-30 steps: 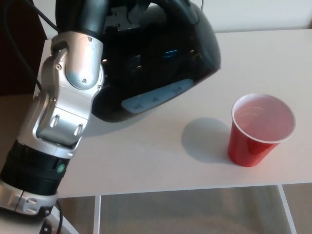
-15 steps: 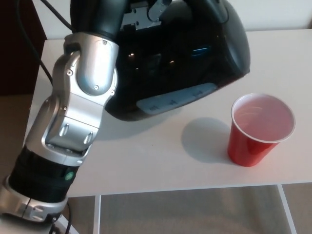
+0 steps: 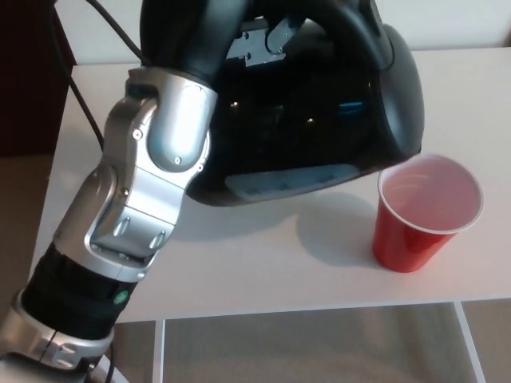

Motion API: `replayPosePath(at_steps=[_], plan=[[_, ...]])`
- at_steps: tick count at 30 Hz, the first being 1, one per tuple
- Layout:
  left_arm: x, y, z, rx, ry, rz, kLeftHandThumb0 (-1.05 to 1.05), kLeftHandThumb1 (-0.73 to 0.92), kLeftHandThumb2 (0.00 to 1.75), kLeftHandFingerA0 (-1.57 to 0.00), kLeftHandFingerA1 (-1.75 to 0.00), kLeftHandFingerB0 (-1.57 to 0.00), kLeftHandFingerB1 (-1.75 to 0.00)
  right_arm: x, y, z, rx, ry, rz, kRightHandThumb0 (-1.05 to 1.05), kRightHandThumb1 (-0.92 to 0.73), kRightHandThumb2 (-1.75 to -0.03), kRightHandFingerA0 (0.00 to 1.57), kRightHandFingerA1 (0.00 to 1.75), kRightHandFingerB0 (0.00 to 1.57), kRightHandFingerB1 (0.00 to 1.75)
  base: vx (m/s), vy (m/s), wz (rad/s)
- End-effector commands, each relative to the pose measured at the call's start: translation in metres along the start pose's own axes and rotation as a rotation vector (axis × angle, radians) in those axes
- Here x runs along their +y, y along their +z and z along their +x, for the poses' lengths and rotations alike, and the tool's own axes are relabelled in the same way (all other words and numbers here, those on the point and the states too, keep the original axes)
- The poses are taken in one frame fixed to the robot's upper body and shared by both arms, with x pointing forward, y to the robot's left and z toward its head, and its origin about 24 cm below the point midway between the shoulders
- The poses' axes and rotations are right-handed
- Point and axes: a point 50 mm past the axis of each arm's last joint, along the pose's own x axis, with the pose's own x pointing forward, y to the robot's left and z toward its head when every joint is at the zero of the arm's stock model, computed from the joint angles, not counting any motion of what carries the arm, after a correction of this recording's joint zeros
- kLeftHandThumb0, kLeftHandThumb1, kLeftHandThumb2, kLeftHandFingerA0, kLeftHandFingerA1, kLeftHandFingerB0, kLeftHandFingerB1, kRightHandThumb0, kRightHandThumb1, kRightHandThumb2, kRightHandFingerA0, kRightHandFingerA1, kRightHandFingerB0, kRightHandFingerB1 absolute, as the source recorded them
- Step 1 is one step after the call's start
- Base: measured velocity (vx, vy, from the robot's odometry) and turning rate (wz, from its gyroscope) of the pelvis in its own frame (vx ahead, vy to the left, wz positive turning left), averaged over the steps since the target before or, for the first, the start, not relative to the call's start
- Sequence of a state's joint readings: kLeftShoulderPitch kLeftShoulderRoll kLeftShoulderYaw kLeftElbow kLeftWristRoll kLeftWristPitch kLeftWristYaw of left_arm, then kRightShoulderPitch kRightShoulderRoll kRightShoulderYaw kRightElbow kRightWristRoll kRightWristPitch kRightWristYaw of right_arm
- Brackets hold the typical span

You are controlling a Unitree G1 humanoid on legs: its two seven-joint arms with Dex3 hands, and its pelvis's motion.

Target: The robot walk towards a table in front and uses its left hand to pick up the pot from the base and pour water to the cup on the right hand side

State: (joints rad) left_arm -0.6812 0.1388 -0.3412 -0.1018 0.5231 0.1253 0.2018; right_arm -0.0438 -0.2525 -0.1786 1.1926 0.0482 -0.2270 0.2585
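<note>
White tabletop (image 3: pixel 263 255) fills most of the head view, with a dark panel at the upper left corner and a pale floor showing below the table's front edge. Over it, the robot's left arm (image 3: pixel 136 215), silver-cased with a black cuff, rises from the lower left toward the top of the frame. Its left hand (image 3: pixel 271 36) is wrapped around the curved handle of a black electric kettle (image 3: pixel 319 120), fingers closed on the grip near the top edge of the picture. Below and to the right of those fingers, the kettle hangs clear of the table, tilted so its lower edge rises toward the right; a grey-blue water-level strip shows along its lower side, and its shadow lies on the table underneath. Further right of the fingers and lower, a red plastic cup (image 3: pixel 423 215) stands upright on the table near the front edge, its pale inside visible. The kettle's right edge sits just at the cup's left rim; whether they touch cannot be told. The right hand does not appear.
</note>
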Motion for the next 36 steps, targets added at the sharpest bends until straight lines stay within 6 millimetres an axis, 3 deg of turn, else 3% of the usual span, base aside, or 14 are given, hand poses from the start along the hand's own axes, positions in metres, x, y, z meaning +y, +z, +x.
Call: replayPosePath(at_steps=[1, 9, 14, 18, 19, 22, 23, 27, 28, 30, 31, 34, 35, 36], plan=[[0.005, 0.010, 0.001, -0.149, 0.016, 0.108, -0.09, 0.78, 0.67, -0.82, -1.75, -0.64, -1.50, -0.007, 0.000, -0.002, 0.004, -0.017, -0.004, -0.67, -0.20, -0.88, 1.01, 0.86, 0.70, 0.75, 0.00, 0.000, 0.00], [0.003, 0.012, -0.001, -0.220, 0.021, 0.168, -0.05, 0.75, 0.68, -1.01, -1.74, -0.66, -1.45, -0.006, 0.001, -0.001, 0.003, -0.015, -0.011, -0.70, -0.16, -0.85, 1.02, 0.85, 0.71, 0.75, 0.00, 0.000, 0.00], [0.003, 0.011, -0.001, -0.234, 0.017, 0.173, -0.10, 0.76, 0.66, -0.89, -1.75, -0.64, -1.48, -0.007, 0.000, -0.002, 0.006, -0.013, -0.019, -0.62, -0.27, -0.69, 1.03, 0.78, 0.74, 0.72, 0.00, 0.000, 0.00], [0.005, 0.012, 0.003, -0.260, 0.009, 0.209, -0.12, 0.74, 0.65, -0.89, -1.75, -0.62, -1.45, -0.007, 0.000, -0.001, 0.011, -0.014, -0.021, -0.65, -0.16, -0.84, 1.01, 0.84, 0.72, 0.75, 0.00, 0.000, 0.00], [0.006, 0.013, 0.004, -0.269, 0.009, 0.212, -0.12, 0.74, 0.67, -0.90, -1.75, -0.61, -1.48, -0.008, 0.000, -0.002, 0.012, -0.012, -0.018, -0.63, -0.27, -0.66, 1.05, 0.77, 0.75, 0.71, 0.00, 0.000, 0.00], [0.006, 0.014, 0.006, -0.307, 0.003, 0.229, -0.12, 0.74, 0.66, -0.91, -1.75, -0.62, -1.46, -0.008, -0.001, -0.002, 0.011, -0.008, -0.014, -0.69, -0.18, -0.85, 0.98, 0.83, 0.66, 0.73, 0.00, 0.000, 0.00], [0.006, 0.015, 0.008, -0.339, 0.009, 0.259, -0.16, 0.73, 0.63, -0.91, -1.74, -0.67, -1.33, -0.007, -0.001, -0.002, 0.008, -0.005, -0.021, -0.63, -0.27, -0.70, 1.01, 0.78, 0.72, 0.73, 0.00, 0.000, 0.00], [0.007, 0.021, 0.013, -0.394, 0.014, 0.339, -0.17, 0.68, 0.65, -1.04, -1.74, -0.77, -1.03, -0.007, -0.001, -0.002, 0.014, -0.002, -0.021, -0.70, -0.18, -0.86, 0.97, 0.83, 0.65, 0.73, 0.00, 0.000, 0.00], [0.007, 0.022, 0.014, -0.401, 0.022, 0.351, -0.19, 0.67, 0.62, -0.93, -1.73, -0.77, -0.87, -0.007, -0.001, -0.002, 0.013, 0.000, -0.027, -0.63, -0.28, -0.71, 1.00, 0.78, 0.72, 0.72, 0.00, 0.000, 0.00], [0.007, 0.028, 0.018, -0.441, 0.035, 0.382, -0.19, 0.62, 0.61, -0.95, -1.73, -0.77, -0.88, -0.007, 0.000, -0.002, 0.008, 0.005, -0.024, -0.65, -0.26, -0.70, 0.99, 0.79, 0.72, 0.73, 0.00, 0.000, 0.00], [0.007, 0.031, 0.020, -0.457, 0.035, 0.388, -0.19, 0.60, 0.59, -0.93, -1.75, -0.65, -1.26, -0.007, 0.000, -0.002, 0.007, 0.006, -0.027, -0.65, -0.27, -0.70, 0.99, 0.78, 0.73, 0.73, 0.00, 0.000, 0.00], [0.005, 0.036, 0.025, -0.495, 0.045, 0.403, -0.20, 0.57, 0.58, -0.93, -1.75, -0.67, -1.28, -0.008, 0.000, -0.002, 0.008, 0.002, -0.034, -0.63, -0.28, -0.70, 1.02, 0.78, 0.74, 0.72, 0.00, 0.000, 0.00], [0.005, 0.039, 0.027, -0.515, 0.048, 0.395, -0.28, 0.50, 0.59, -0.97, -1.68, -0.87, -0.58, -0.008, 0.000, -0.002, 0.011, -0.002, -0.033, -0.68, -0.19, -0.84, 1.02, 0.84, 0.73, 0.74, 0.00, 0.000, 0.00], [0.005, 0.040, 0.028, -0.524, 0.051, 0.392, -0.28, 0.50, 0.59, -0.97, -1.68, -0.87, -0.58, -0.008, 0.000, -0.002, 0.012, -0.003, -0.032, -0.68, -0.19, -0.84, 1.02, 0.84, 0.73, 0.74, 0.00, 0.000, 0.00]])
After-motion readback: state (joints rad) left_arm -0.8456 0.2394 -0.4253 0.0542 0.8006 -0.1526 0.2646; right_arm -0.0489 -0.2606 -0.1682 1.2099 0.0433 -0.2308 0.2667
